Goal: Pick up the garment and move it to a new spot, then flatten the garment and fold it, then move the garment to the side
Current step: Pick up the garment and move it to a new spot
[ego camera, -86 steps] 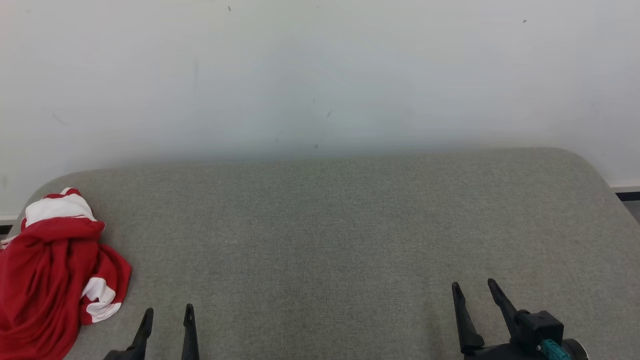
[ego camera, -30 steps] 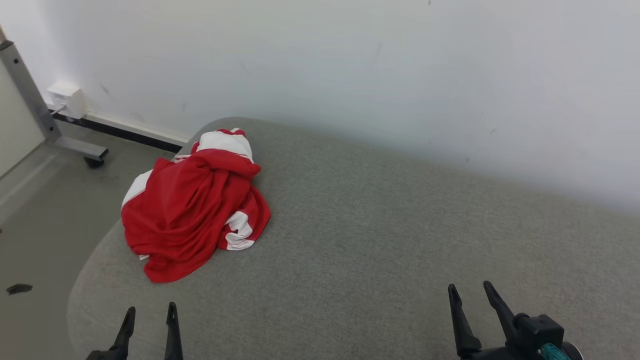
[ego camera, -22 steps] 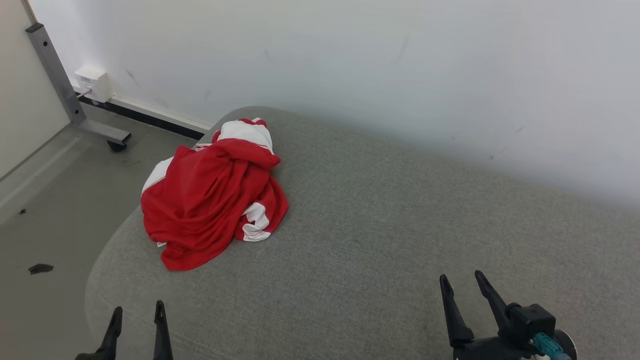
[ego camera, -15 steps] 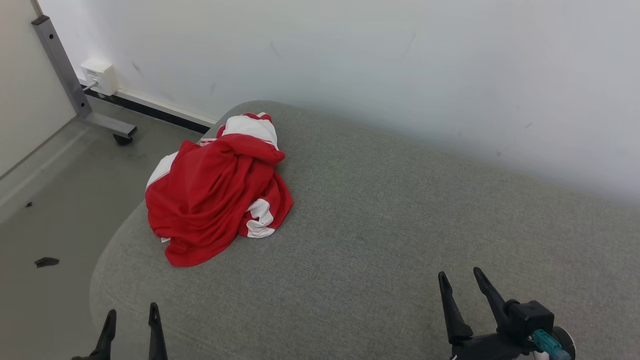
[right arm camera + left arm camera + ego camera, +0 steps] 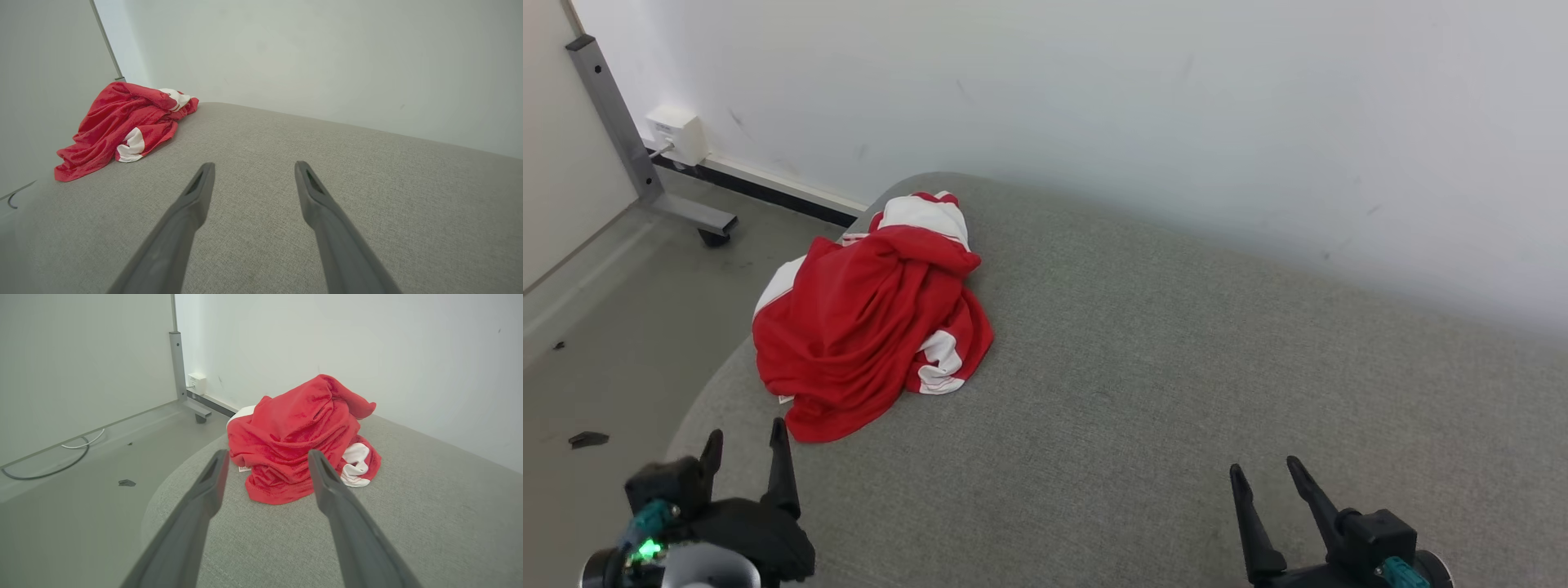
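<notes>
Head view, starting at the left: the left gripper [image 5: 747, 429] hovers empty with its jaws spread, near the crumpled red-and-white garment [image 5: 866, 318] heaped at the left end of the grey cushion [image 5: 1176, 392]. The right gripper [image 5: 1264, 465], well apart, is spread and empty too.

surface: grey fabric pad [image 5: 1176, 392] | on it: crumpled red-white garment [image 5: 854, 327]
</notes>
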Controlling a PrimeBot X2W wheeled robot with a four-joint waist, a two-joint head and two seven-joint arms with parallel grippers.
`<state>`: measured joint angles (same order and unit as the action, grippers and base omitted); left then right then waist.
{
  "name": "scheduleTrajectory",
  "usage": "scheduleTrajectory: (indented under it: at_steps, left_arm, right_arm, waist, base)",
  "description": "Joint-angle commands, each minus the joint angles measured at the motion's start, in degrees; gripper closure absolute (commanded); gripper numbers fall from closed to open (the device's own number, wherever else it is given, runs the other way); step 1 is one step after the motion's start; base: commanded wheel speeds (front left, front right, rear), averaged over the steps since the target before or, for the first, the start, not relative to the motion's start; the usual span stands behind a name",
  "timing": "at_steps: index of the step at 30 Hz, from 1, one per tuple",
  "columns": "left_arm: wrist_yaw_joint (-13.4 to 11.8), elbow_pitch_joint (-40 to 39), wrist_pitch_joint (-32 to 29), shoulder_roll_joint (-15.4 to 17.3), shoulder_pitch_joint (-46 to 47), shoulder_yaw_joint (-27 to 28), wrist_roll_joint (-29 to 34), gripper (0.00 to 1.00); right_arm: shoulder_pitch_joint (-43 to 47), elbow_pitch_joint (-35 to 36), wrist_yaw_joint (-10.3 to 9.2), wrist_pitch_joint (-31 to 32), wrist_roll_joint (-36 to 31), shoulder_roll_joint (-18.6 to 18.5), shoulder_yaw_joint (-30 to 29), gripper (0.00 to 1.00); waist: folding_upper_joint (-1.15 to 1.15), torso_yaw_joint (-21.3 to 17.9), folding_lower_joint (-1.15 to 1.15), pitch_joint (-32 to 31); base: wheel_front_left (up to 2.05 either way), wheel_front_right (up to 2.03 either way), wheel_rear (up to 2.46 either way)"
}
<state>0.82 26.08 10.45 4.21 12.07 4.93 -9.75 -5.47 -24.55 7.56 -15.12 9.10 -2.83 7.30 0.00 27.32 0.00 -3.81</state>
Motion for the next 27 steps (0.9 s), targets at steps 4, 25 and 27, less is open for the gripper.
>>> scheduleTrajectory:
  at_steps: [4, 25, 27]
  left_arm:
    - [1.3, 8.1, -4.3, 1.4, 7.7, 1.8, -3.7, 0.0]
    - [-0.7, 27.0, -20.8, 10.9, 30.7, 8.3, -13.0, 0.0]
    - [-1.9, 27.1, -20.2, 11.9, 31.5, 6.9, -11.3, 0.0]
  right_arm:
    - [0.7, 0.7, -0.13, 0.0, -0.4, -0.1, 2.9, 0.0]
    - [-1.8, 15.1, -0.14, 8.7, -7.2, -0.1, 8.8, 0.0]
    - [-1.6, 16.3, -0.14, 9.2, -7.4, -0.1, 8.4, 0.0]
  waist:
    - [0.0, -3.7, 0.0, 0.8]
    - [0.0, -20.6, 0.0, 16.6]
    - [0.0, -21.1, 0.0, 17.5]
  base:
    - [0.0, 0.0, 0.0]
    - [0.0, 0.0, 0.0]
    - [0.0, 0.0, 0.0]
